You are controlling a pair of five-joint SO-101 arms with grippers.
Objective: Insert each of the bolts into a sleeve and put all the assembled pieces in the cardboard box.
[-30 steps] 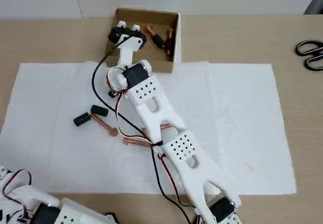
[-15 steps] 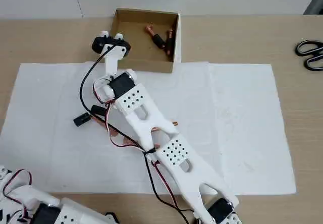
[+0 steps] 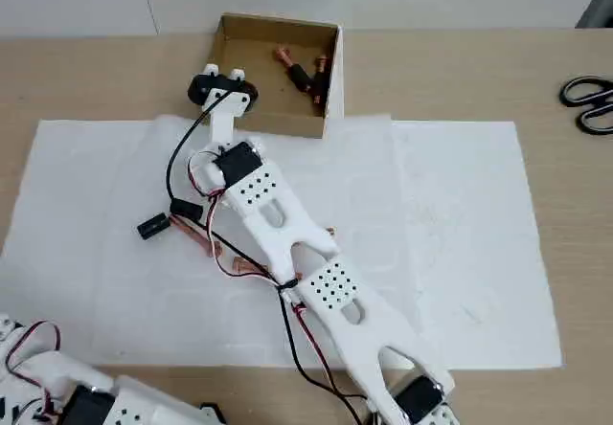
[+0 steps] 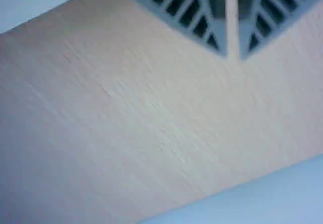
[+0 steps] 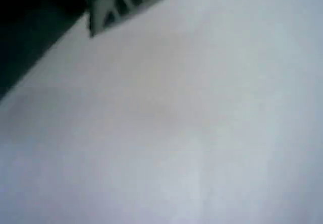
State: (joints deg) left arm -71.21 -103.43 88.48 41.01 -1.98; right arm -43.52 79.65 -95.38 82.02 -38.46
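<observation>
Several assembled pieces, copper bolts seated in black cylindrical sleeves, lie inside the open brown cardboard box at the far side of the table. Two loose black sleeves and loose copper bolts rest on the white paper sheet. The right end effector hovers over the box's left wall; I cannot tell whether it is spread or closed. The left end effector is pressed together above the pale wooden table.

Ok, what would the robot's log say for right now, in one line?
right gripper: at box edge | box: assembled pieces inside | paper: two sleeves, bolts loose | left gripper: shut over table
</observation>
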